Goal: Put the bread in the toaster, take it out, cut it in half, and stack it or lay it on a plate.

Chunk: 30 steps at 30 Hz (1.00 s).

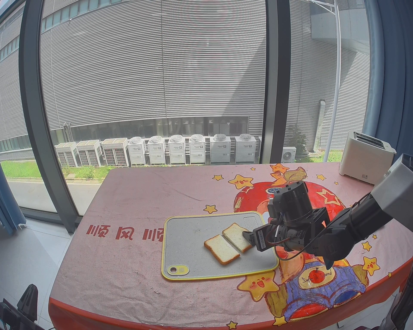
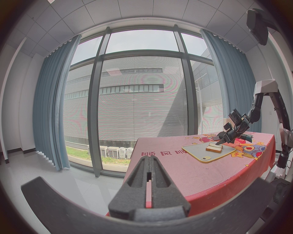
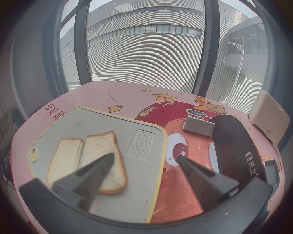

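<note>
I see R gripper (image 3: pixel 144 157) spread wide, one finger over nearer bread half (image 3: pixel 102 146) (on cutting board (image 3: pixel 91 125)).

Setting: test room in an office-type building. Evidence: floor-to-ceiling window (image 2: pixel 143 97), grid ceiling tiles (image 2: pixel 137 9), blue curtains (image 2: pixel 50 115). Toaster (image 1: pixel 365 157) and cutting board (image 1: pixel 189 245) staged on a cloth-covered table (image 1: pixel 129 266).

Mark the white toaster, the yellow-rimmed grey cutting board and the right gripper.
white toaster (image 1: pixel 365 162), head view, front wall.
yellow-rimmed grey cutting board (image 1: pixel 187 240), head view, bare left part.
right gripper (image 3: pixel 145 157), right wrist view, midway between its open fingertips.
</note>
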Tool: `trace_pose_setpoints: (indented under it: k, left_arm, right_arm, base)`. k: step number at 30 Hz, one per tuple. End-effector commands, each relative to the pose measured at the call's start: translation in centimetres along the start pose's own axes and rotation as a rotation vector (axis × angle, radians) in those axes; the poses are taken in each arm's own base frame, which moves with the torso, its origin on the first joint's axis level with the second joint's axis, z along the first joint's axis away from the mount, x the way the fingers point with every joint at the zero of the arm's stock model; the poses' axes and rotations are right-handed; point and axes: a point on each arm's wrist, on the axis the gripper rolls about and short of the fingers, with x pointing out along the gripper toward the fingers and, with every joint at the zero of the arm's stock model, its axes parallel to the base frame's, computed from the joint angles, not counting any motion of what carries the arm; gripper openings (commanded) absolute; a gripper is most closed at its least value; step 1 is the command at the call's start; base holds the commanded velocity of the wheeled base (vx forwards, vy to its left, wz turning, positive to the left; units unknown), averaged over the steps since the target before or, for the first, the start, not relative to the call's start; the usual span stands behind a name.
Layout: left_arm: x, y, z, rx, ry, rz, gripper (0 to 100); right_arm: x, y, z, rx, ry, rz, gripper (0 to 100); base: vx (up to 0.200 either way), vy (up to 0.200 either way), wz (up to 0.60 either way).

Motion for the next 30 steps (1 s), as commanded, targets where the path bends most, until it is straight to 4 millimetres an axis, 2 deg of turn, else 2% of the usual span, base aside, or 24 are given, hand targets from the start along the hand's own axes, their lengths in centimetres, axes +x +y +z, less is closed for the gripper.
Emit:
trace_pose_setpoints:
  k: [1, 14, 19, 30]
  left_arm:
    - [0.0, 0.0, -0.5, 0.0, 0.001, 0.0, 0]
    - [0.0, 0.0, -0.5, 0.0, 0.001, 0.0, 0]
    - [0.0, 0.0, -0.5, 0.0, 0.001, 0.0, 0]
    - [0.0, 0.0, -0.5, 0.0, 0.001, 0.0, 0]
  right_arm:
    - [0.0, 0.1, -0.1, -0.003, 0.003, -0.001, 0]
    - [-0.3, 0.2, -0.1, -0.005, 0.0, -0.002, 0]
    - [-0.9, 1.0, 0.0, -0.018, -0.011, 0.02, 0]
    - [-2.7, 0.8, 1.1, -0.006, -0.065, 0.034, 0]
  base:
    - [0.0, 0.0, 0.0]
    - [0.0, 0.0, 0.0]
    - [0.0, 0.0, 0.0]
    - [0.0, 0.0, 0.0]
